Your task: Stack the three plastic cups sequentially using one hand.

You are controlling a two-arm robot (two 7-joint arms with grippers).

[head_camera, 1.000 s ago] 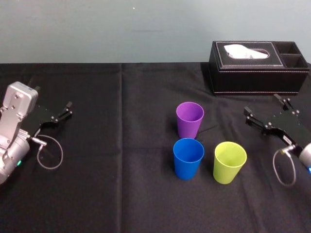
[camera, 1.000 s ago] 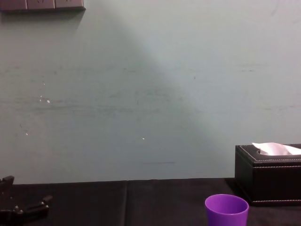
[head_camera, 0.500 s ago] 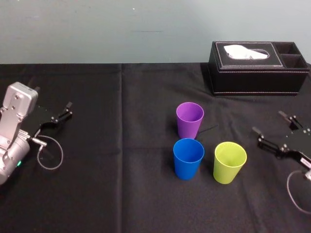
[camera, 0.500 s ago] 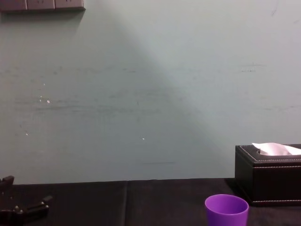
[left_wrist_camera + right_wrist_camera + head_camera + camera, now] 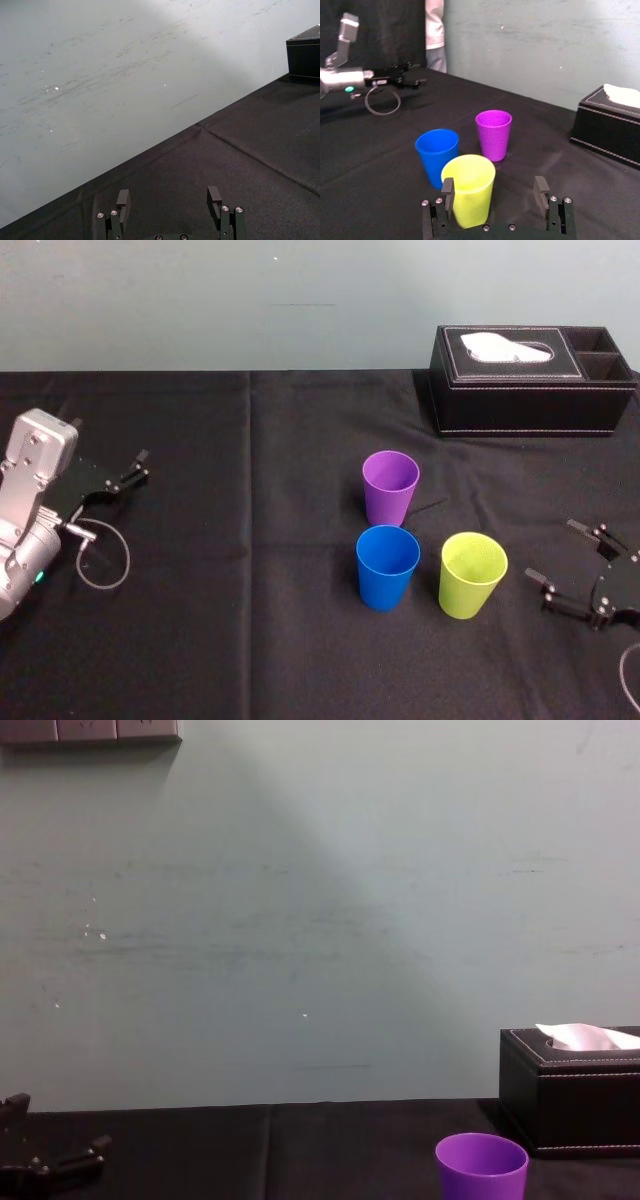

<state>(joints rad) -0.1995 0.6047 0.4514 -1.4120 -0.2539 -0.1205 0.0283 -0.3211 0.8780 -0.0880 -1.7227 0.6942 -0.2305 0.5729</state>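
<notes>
Facing the yellow-green tapered plastic cup (image 5: 472, 575) from 3 o'clock, our right gripper (image 5: 551, 551) gapes empty, held low to take its side. The blue plastic cup (image 5: 387, 566) is at 9 and the purple plastic cup (image 5: 390, 487) at 11, with the left gripper (image 5: 137, 467) parked, fingers spread, far at 9.

The left pincer (image 5: 169, 194) hangs spread above the black-clothed desk (image 5: 250, 150); a black box (image 5: 304, 55) sits against the pale green wall (image 5: 125, 75).

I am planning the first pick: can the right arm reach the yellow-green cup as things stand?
Probably yes. The right pincer is open and faces the yellow-green cup from beside it, with bare black cloth between them; the blue cup stands on the cup's other side.
</notes>
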